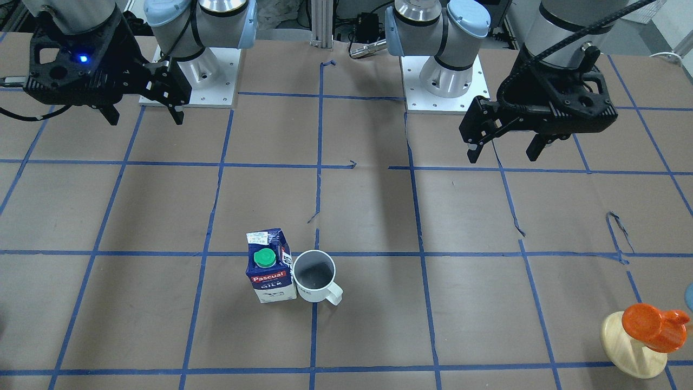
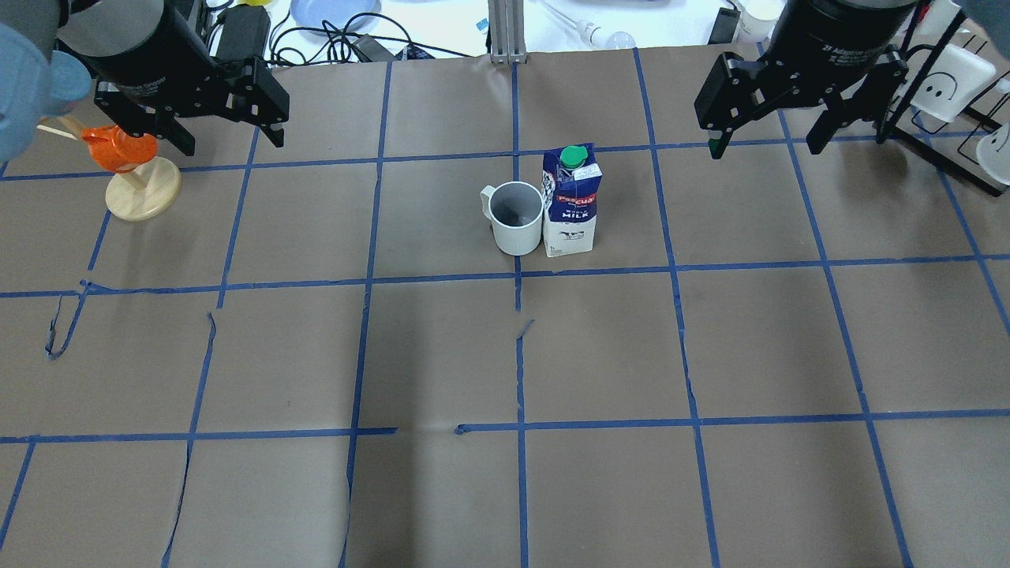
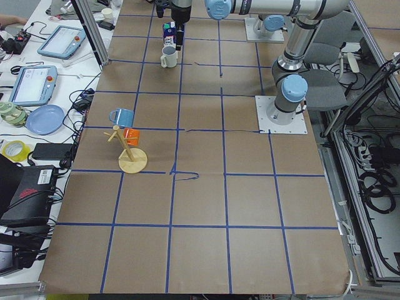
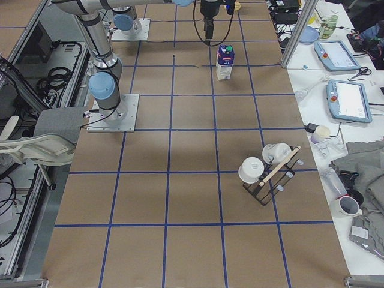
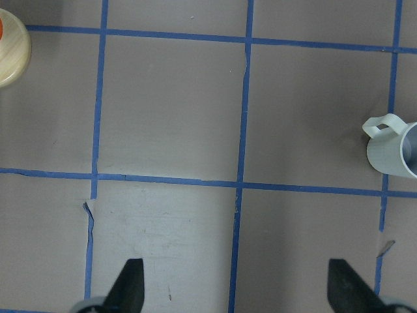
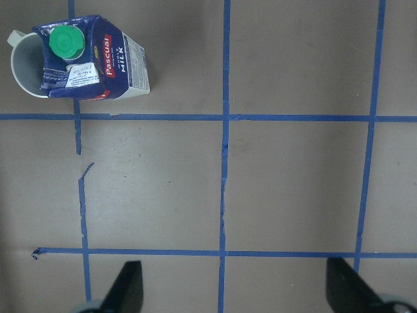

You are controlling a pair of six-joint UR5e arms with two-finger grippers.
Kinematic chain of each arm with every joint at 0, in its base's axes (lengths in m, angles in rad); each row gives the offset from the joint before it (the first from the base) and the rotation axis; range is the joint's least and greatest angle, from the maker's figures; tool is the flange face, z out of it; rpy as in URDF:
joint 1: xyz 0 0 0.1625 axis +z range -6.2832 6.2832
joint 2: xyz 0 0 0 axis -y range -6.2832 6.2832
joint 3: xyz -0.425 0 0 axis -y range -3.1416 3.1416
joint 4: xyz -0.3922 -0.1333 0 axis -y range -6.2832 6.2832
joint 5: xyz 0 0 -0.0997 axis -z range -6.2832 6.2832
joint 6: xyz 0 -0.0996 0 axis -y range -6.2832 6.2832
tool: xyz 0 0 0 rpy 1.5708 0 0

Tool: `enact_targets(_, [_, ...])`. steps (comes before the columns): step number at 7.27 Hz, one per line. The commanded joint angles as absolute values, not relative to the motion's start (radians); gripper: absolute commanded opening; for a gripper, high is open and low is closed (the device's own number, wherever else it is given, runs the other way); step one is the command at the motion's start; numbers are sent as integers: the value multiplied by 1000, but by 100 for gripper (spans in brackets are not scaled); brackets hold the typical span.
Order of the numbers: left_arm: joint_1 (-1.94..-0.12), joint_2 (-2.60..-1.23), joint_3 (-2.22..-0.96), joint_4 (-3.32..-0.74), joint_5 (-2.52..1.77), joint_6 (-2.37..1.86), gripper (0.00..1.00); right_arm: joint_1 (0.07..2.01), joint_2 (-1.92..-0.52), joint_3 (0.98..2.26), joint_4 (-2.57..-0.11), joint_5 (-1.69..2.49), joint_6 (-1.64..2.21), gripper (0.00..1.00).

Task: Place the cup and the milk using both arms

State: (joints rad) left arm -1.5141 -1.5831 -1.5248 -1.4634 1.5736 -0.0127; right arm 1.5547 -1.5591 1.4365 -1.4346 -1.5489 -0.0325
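Milk [image 6: 104, 62] shows in right wrist view, not left; cup [image 5: 391, 153] in both. Raised left fingers [image 5: 128, 287], right fingers [image 6: 128, 287] wide, empty.

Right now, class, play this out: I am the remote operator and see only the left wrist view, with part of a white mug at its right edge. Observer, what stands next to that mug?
Observer: The milk carton stands upright right beside the cup, seemingly touching it, on the side opposite its handle.
Operator: Is the other arm holding either of them?
Observer: No. The right gripper hangs open, well off from the carton, with nothing between its fingers.
Operator: And the pale disc at my top left corner?
Observer: That is the base of a wooden stand that carries an orange cup.
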Motion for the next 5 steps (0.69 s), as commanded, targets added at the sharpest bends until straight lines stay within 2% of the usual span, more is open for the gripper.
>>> enact_targets(1, [-1514, -1583, -1525, -1463, 1572, -12, 100, 1551, -1562, 1437, -1436, -1549, -34, 100])
enact_targets(5, [-1514, -1583, -1525, -1463, 1572, -14, 100, 1554, -1562, 1437, -1453, -1549, -31, 100])
